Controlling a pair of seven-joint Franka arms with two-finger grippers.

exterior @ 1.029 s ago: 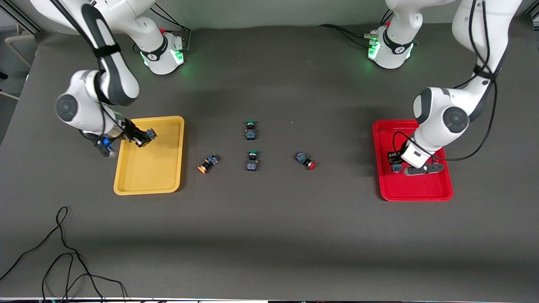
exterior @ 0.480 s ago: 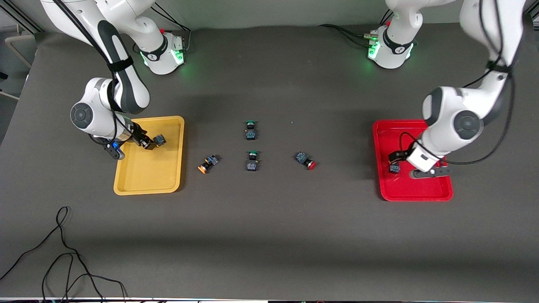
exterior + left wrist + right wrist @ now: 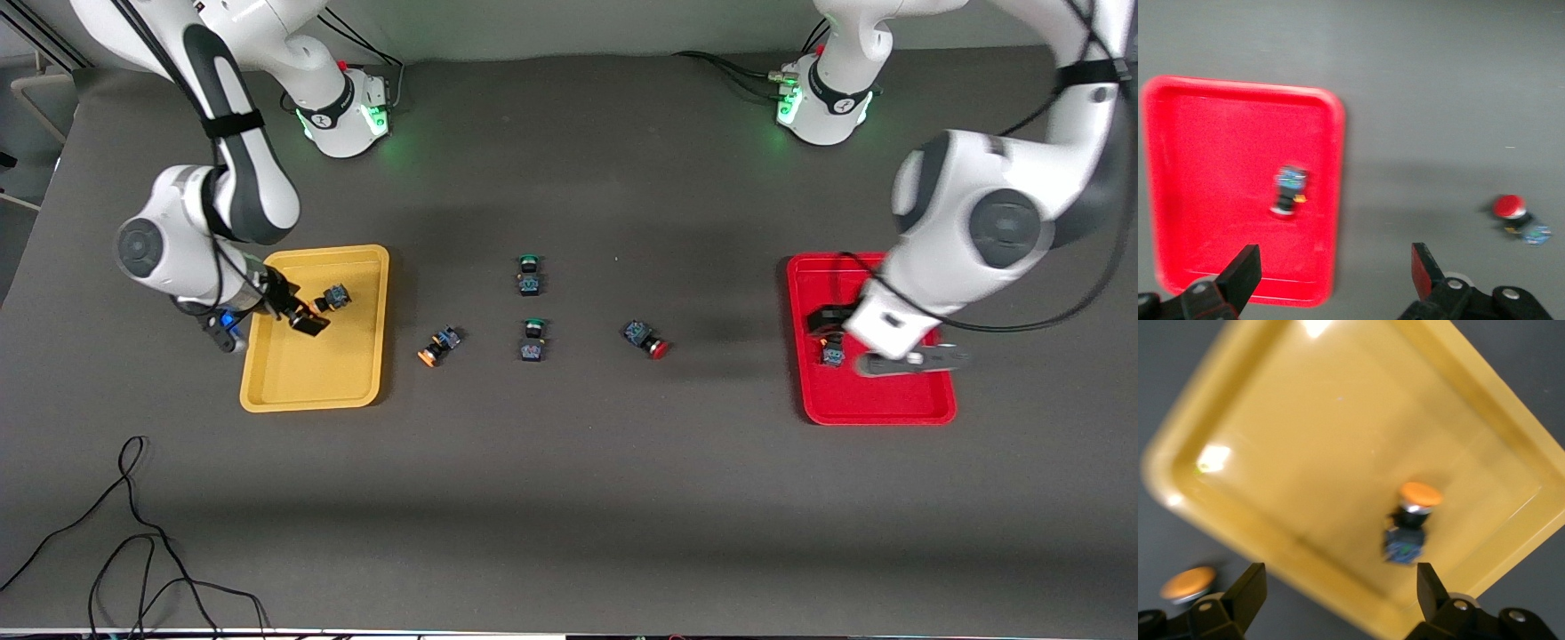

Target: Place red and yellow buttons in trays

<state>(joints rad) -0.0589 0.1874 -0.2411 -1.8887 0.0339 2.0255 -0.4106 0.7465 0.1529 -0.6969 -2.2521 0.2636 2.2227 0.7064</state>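
The yellow tray (image 3: 293, 373) holds one orange-yellow-capped button (image 3: 335, 297), which also shows in the right wrist view (image 3: 1410, 523). My right gripper (image 3: 298, 313) is open and empty over that tray (image 3: 1305, 440), beside the button. The red tray (image 3: 889, 404) holds one button (image 3: 833, 356), its cap unclear; the left wrist view shows it (image 3: 1289, 190) in the tray (image 3: 1205, 167). My left gripper (image 3: 831, 331) is open and empty, up over the red tray. An orange-yellow button (image 3: 438, 345) and a red button (image 3: 646, 339) lie on the table between the trays.
Two green-capped switches (image 3: 529, 274) (image 3: 532, 339) lie mid-table between the loose buttons. A black cable (image 3: 133, 533) lies near the front edge at the right arm's end. The loose red button (image 3: 1515, 213) and loose orange-yellow button (image 3: 1188, 583) show in the wrist views.
My right gripper let go of the orange-yellow button in the yellow tray and drew back. My left gripper rose from the red tray, leaving its button there.
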